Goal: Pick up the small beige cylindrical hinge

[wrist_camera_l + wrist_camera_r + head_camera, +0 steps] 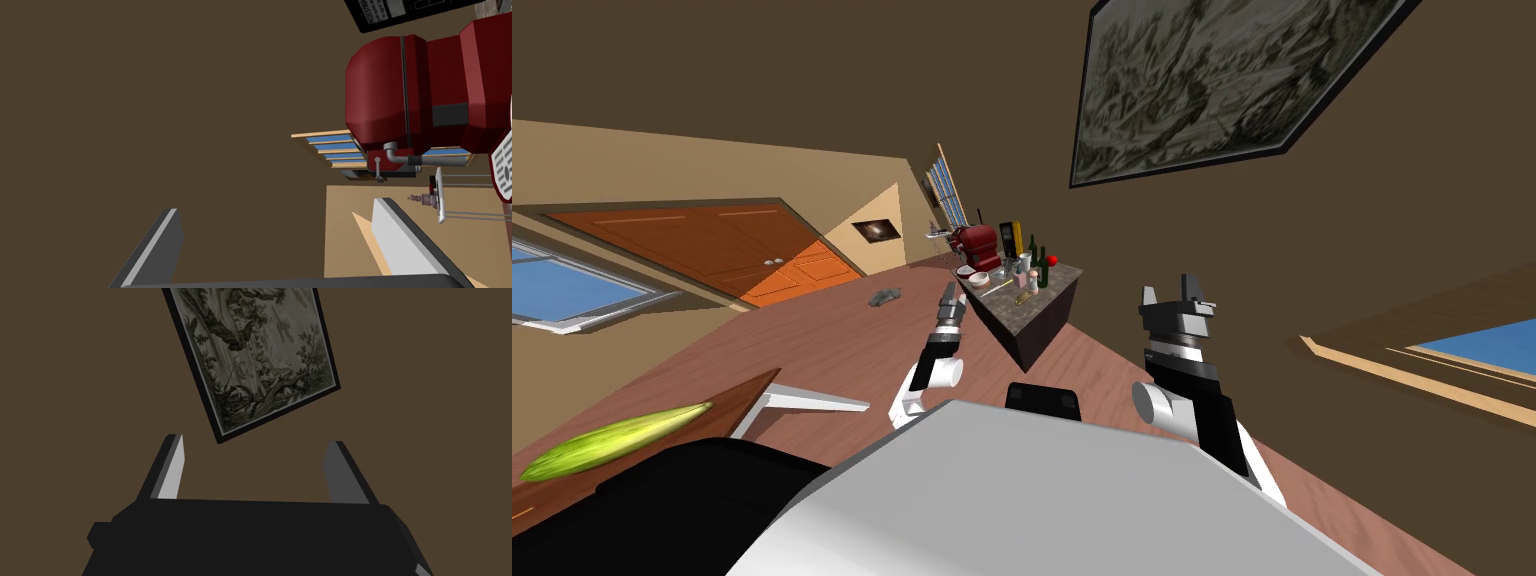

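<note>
Left gripper point(949, 295), right gripper point(1177, 293) wide, empty. Table point(1020, 316) at 12 o'clock crowded, hinge hard to spot; reach may tip bottles point(1038, 266).

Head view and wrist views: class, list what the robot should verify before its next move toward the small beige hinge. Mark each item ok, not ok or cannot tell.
1. Left gripper open and empty: ok.
2. Right gripper open and empty: ok.
3. Hinge identified: cannot tell; several small pale items stand on the dark counter.
4. Left gripper aimed at those items: not ok; it faces the red machine and a brown wall.
5. Approach uncluttered: not ok; green bottles and a bowl crowd the counter top.
</note>
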